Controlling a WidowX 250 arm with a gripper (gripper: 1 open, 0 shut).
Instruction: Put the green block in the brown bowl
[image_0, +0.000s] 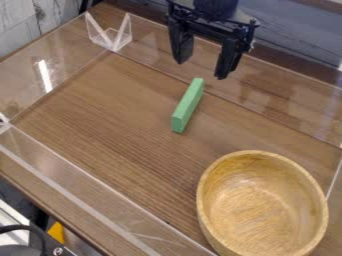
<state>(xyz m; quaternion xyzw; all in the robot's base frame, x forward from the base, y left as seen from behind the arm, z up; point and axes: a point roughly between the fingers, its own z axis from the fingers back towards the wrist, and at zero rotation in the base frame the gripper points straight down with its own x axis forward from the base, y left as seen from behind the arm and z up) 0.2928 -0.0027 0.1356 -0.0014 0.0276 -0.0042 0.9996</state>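
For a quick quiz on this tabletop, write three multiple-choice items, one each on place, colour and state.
1. Where does the green block lie?
A) inside the brown bowl
B) on the wooden surface, outside the bowl
C) on the bowl's rim

2. What colour is the gripper?
A) black
B) white
C) red

3. In what state is the gripper?
A) shut on the block
B) shut on the bowl's rim
C) open, holding nothing

Key:
1: B, as bare wood shows between the block and the bowl.
2: A, as its body and fingers look black all over.
3: C, as its two fingers stand wide apart with only the wooden surface seen between them.
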